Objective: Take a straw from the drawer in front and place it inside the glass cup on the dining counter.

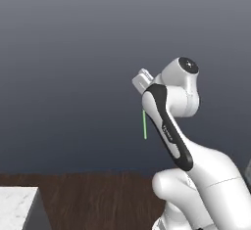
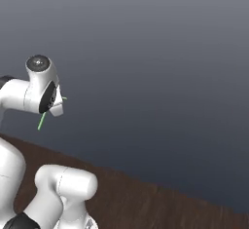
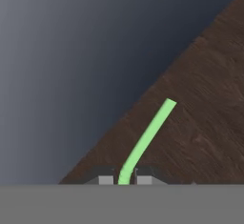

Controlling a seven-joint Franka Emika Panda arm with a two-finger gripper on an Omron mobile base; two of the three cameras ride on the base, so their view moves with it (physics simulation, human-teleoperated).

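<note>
My gripper (image 3: 124, 180) is shut on the light-green straw (image 3: 147, 139), which rises from between the two finger tips and curves up to the right in the hand view. In the left base view the straw (image 1: 144, 124) hangs straight down beside the raised forearm, high above the floor. In the right base view the straw (image 2: 41, 122) slants out below the hand (image 2: 57, 108). A corner of the white marble-look dining counter (image 1: 17, 207) sits at the lower left of the left base view. The drawer and the glass cup are out of view.
Dark brown wood floor (image 1: 98, 195) stretches below the arm, with a plain grey wall (image 2: 160, 67) behind it. The arm's own white links (image 1: 211, 185) take up the lower right of the left base view.
</note>
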